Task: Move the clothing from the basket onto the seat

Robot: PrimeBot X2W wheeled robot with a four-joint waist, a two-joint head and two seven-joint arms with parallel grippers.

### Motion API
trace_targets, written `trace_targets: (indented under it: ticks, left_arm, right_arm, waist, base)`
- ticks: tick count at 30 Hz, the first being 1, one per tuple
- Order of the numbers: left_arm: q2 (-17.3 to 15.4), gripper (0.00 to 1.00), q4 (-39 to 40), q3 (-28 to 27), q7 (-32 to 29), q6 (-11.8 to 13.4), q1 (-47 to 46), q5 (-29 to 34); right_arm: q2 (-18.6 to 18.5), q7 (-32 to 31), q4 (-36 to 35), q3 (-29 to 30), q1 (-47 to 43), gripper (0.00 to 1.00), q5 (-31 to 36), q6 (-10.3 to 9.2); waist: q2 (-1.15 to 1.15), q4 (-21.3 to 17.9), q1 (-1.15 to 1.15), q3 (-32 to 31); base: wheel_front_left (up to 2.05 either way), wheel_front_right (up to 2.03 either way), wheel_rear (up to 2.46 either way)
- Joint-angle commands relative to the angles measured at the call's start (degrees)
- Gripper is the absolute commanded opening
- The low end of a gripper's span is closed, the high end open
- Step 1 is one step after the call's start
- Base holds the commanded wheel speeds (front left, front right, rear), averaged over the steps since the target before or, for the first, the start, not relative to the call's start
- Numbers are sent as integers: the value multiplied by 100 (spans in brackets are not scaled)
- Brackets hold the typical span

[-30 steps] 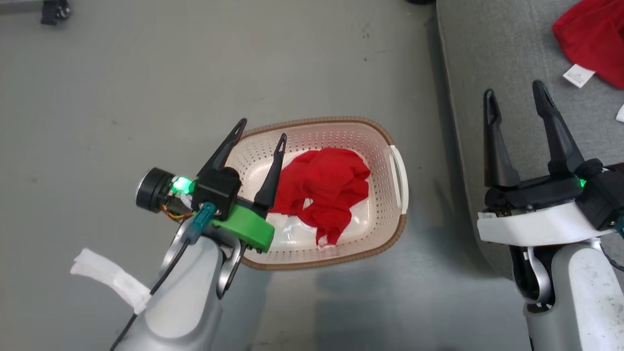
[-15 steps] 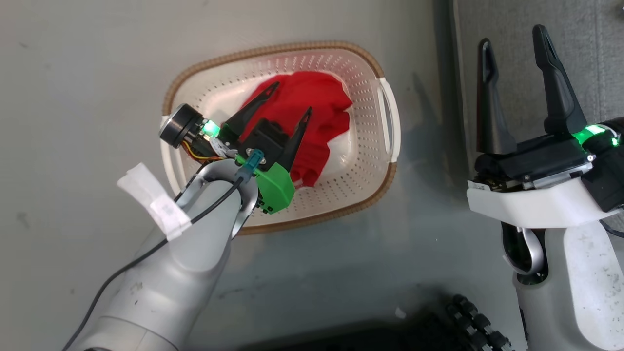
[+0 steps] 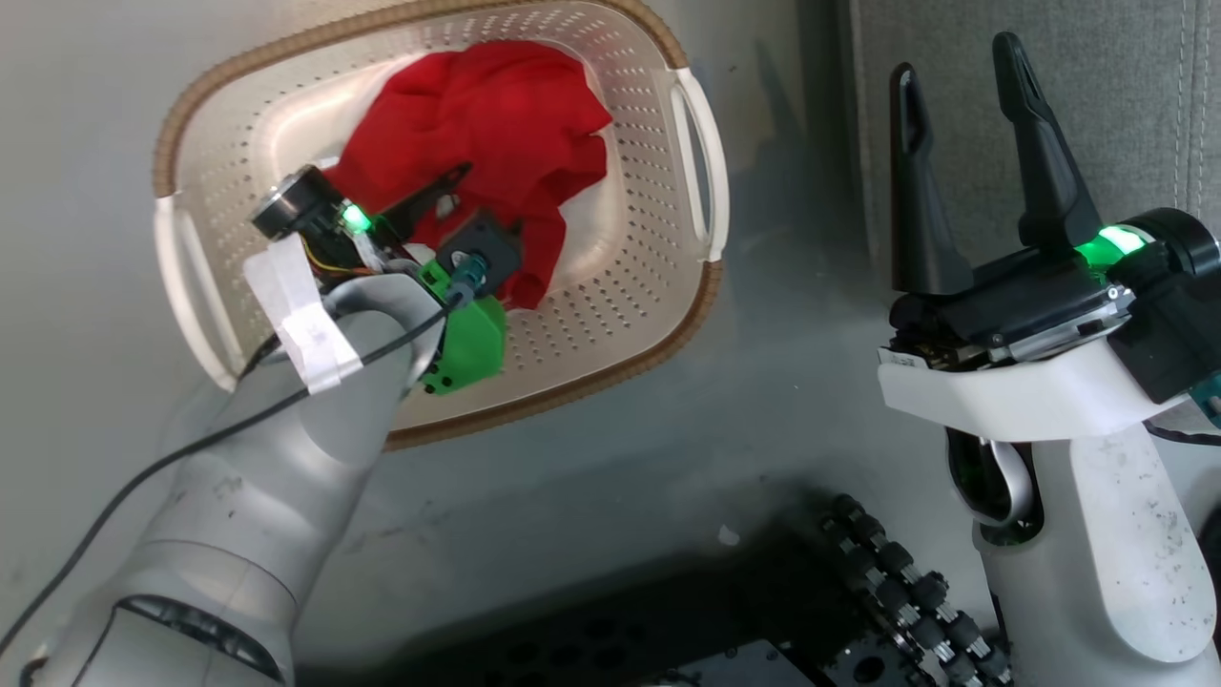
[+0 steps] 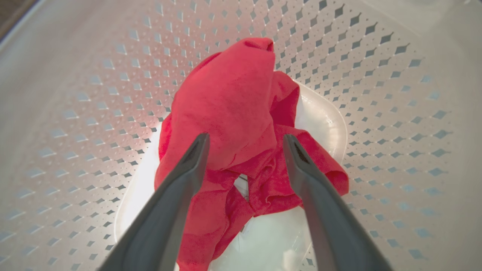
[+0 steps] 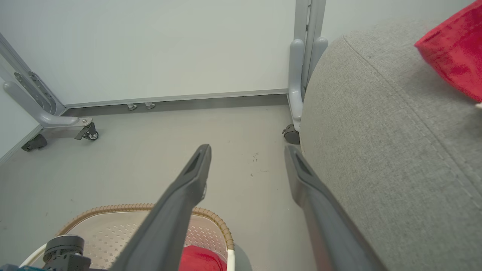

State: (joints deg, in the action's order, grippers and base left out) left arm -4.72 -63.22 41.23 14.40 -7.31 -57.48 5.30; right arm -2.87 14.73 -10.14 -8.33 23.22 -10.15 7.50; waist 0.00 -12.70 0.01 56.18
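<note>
Your left gripper (image 4: 245,138) hangs wide over the clothing (image 4: 229,98) — close too shallow and one thin fold may slip back into the basket (image 4: 376,75); right gripper (image 3: 954,57) wide, empty.

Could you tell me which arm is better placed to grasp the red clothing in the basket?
Left, I'd say. The left gripper is open inside the basket, its fingers pointing straight at the crumpled clothing. The right gripper, also open, hangs beside the seat, away from the basket.
</note>
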Motion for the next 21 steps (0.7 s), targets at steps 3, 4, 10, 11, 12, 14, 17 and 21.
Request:
trace_targets:
  ticks: [3,4,10,11,12,14,17,21]
  left_arm:
    - [-165,100,-312,-6,-94,102,-329,63]
    - [-181,100,-380,-8,-122,134,-377,55]
    - [-347,100,-677,75,-140,323,-700,127]
    - [-367,100,-709,96,-149,361,-762,147]
    - [-383,100,-738,100,-150,408,-811,147]
    - [-425,100,-801,110,-203,481,-898,151]
    - [-482,100,-873,123,-269,561,-955,134]
    - [-516,100,-954,106,-499,586,-1014,52]
  right_arm:
    - [-3,45,41,-36,62,100,-101,-2]
    - [-4,50,49,-36,60,100,-119,-2]
    - [-4,52,38,-86,79,100,-204,-2]
    - [-4,52,26,-97,84,100,-213,-2]
    - [-4,53,19,-108,90,100,-232,-2]
    - [-5,53,4,-125,102,100,-249,-2]
    - [-4,54,10,-155,103,100,-257,-2]
    - [-5,55,3,-192,71,100,-270,-2]
  waist:
    - [0,-287,-1,311]
    - [0,-299,-1,328]
    - [0,-372,-1,463]
    - [0,-380,-1,492]
    - [0,-385,-1,514]
    - [0,-392,-1,560]
    - [0,-393,-1,590]
    - [0,-399,-1,608]
  base:
    - [0,0,0]
    - [0,0,0]
    - [0,0,0]
    - [0,0,0]
    - [0,0,0]
    - [0,0,0]
    - [0,0,0]
    - [0,0,0]
